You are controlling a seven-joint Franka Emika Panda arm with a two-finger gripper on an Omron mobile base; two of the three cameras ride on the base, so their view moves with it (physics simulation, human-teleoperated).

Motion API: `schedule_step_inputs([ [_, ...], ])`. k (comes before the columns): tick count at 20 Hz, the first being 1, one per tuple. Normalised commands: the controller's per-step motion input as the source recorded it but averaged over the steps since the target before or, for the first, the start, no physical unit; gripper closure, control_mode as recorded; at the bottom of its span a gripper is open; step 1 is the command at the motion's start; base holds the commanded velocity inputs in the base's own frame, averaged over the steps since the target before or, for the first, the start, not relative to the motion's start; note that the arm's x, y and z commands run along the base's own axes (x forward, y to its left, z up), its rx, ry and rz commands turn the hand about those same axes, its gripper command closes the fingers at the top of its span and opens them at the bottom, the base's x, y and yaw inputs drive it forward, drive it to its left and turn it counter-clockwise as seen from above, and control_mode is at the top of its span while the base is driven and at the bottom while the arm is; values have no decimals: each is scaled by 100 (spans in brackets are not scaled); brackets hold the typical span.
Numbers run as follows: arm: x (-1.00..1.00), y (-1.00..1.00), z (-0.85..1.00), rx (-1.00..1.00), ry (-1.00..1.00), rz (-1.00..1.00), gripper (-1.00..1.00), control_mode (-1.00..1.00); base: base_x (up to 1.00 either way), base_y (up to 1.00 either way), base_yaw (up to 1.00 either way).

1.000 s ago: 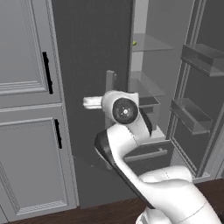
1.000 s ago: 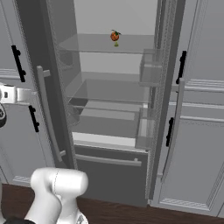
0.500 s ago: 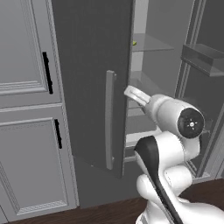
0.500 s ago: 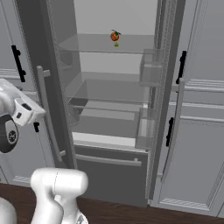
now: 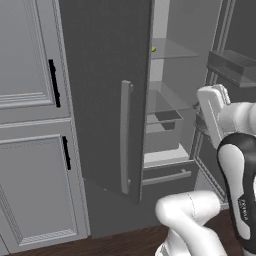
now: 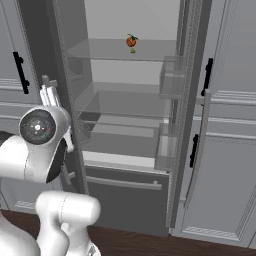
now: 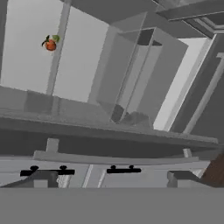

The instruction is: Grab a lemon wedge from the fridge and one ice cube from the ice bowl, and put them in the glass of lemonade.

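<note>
**Open fridge in a panelled kitchen, arm raised before the shelves**

Before the fridge [image 6: 125, 105], both of its 2 dark grey doors stand swung outward, exposing pale inner walls, glass shelves and clear door bins. Left base view: the left door [image 5: 105, 90] crosses the middle of the picture, its light grey bar handle [image 5: 125, 137] upright at 6 o'clock from the door's centre; lighter grey panelled cabinets [image 5: 30, 125] with black handles stand at 9 o'clock. Right base view: matching cabinets [image 6: 225, 125] flank the fridge at 3 o'clock, the bottom drawer [image 6: 125, 192] sits closed beneath the shelves, and dark wood floor [image 6: 150, 245] runs along the lower edge. An orange-red fruit [image 6: 131, 42] rests on the upper glass shelf at 12 o'clock; the lemon wedge [image 6: 133, 50], a tiny yellow speck, lies just below and touching-close to it, also seen at the door edge in the left base view. The gripper [image 7: 109, 177] hangs in front of the compartment, its 2 fingers spread wide and holding nothing, pointing toward the shelves, well apart from the wedge.
</note>
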Motion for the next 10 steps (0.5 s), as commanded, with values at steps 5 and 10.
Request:
schedule_step_inputs([
  [5, 57, 15, -73, 36, 29, 0, -100, -100, 0, 0, 0],
  [10, 87, 7, -7, 20, 5, 0, -100, -100, 0, 0, 0],
])
